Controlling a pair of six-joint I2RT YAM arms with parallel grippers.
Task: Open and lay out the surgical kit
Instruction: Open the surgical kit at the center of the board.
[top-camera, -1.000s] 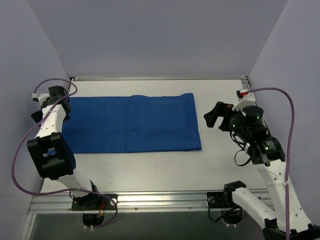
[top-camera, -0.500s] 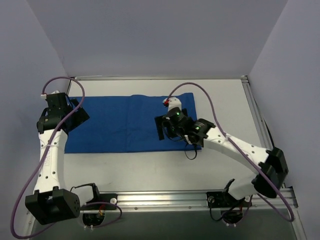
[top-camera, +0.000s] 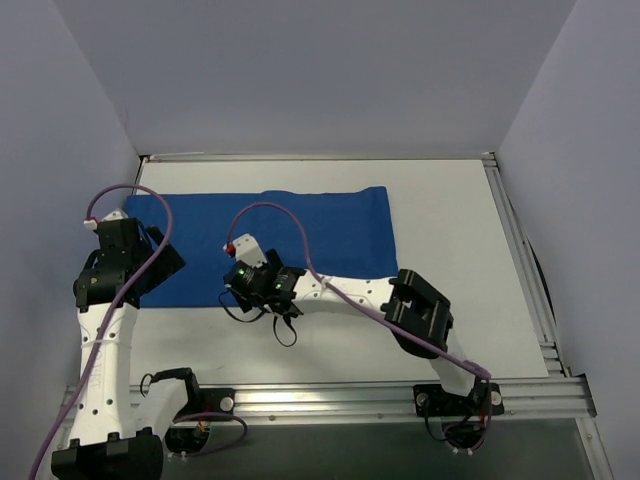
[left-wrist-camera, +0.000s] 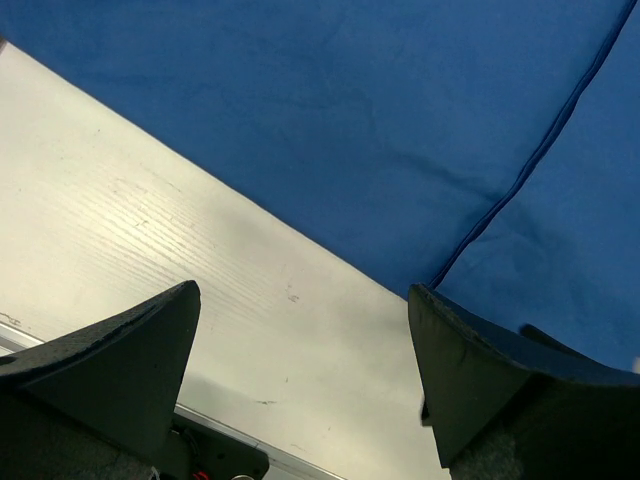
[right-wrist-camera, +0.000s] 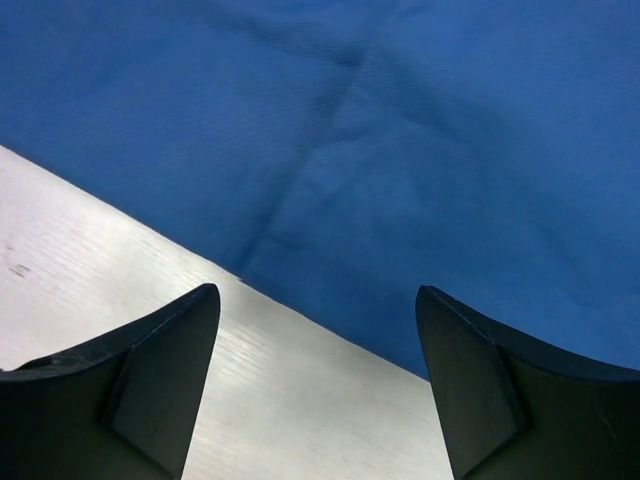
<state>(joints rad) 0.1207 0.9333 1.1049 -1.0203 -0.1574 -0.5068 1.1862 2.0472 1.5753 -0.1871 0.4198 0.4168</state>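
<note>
The surgical kit shows as a large blue cloth wrap (top-camera: 320, 235), folded flat on the white table (top-camera: 450, 250) with a seam (left-wrist-camera: 530, 160) running across it. My left gripper (top-camera: 160, 268) hovers open over the wrap's near-left corner. In the left wrist view, the left gripper (left-wrist-camera: 302, 295) has the cloth edge (left-wrist-camera: 400, 130) and bare table between its fingers. My right gripper (top-camera: 238, 288) reaches across to the wrap's front edge, left of the middle. In the right wrist view, the right gripper (right-wrist-camera: 318, 292) stands open just above that edge of the cloth (right-wrist-camera: 400, 150), holding nothing.
An aluminium rail (top-camera: 330, 395) runs along the table's near edge, and another rail (top-camera: 520, 260) runs down the right side. The near rail (left-wrist-camera: 230, 455) also shows below the left fingers. Purple cables (top-camera: 270, 212) loop above both arms. Grey walls close in the left, back and right.
My right arm swung from the table's right side across the wrap to its front edge, left of centre. My left gripper moved from the far-left corner toward the near-left corner.
</note>
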